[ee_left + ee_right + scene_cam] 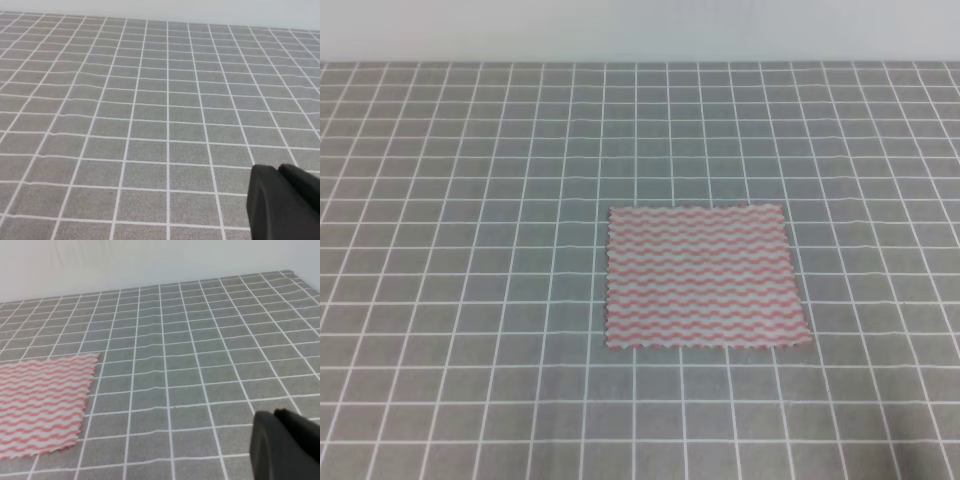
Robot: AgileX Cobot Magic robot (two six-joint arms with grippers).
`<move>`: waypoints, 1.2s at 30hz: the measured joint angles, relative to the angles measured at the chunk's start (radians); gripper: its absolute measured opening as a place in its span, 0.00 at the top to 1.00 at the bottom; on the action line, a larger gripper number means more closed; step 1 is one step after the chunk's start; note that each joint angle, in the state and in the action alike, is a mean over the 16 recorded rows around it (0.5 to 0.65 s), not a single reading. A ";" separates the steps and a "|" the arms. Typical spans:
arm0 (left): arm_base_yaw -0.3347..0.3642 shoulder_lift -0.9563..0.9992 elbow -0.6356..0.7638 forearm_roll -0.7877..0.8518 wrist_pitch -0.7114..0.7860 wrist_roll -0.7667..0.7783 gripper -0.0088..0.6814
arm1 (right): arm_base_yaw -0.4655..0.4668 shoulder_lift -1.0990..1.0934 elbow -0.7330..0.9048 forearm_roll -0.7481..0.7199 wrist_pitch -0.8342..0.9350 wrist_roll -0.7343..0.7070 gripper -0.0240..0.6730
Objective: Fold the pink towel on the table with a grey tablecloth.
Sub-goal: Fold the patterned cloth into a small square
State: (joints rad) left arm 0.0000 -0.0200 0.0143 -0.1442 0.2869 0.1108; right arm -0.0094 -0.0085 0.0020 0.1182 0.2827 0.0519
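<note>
**Pink towel flat, fold not started**

Exterior high: towel (pixel 705 277) lies spread flat on the grey worktop (pixel 470 250), right of centre; no arm is visible.

Left wrist: only grid cloth and a dark part of the left tool (pixel 285 202) show; spread cannot be told.

Right wrist: towel corner lies at left, well apart from the right tool (pixel 287 445), whose spread cannot be told.

Risk: pinching the thin tablecloth together with the towel edge.

A bare test bench: grid-lined grey tablecloth (pixel 470 300) against a plain white wall (pixel 640 28) (nothing homely).
</note>
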 joint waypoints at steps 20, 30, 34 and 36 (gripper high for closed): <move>0.000 -0.006 0.003 0.000 -0.003 0.001 0.99 | 0.000 0.004 0.000 0.004 0.000 0.000 0.99; 0.000 -0.002 0.003 0.006 -0.004 0.006 0.99 | 0.000 0.004 0.005 0.005 0.000 0.000 0.99; 0.000 0.000 0.002 0.008 -0.003 0.008 0.99 | 0.000 0.004 0.007 0.005 -0.001 0.000 0.99; 0.000 -0.002 0.003 0.005 -0.004 0.006 0.99 | 0.000 0.004 0.008 0.010 -0.002 0.000 0.99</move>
State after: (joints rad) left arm -0.0001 -0.0221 0.0175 -0.1387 0.2827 0.1171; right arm -0.0092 -0.0045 0.0105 0.1280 0.2804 0.0519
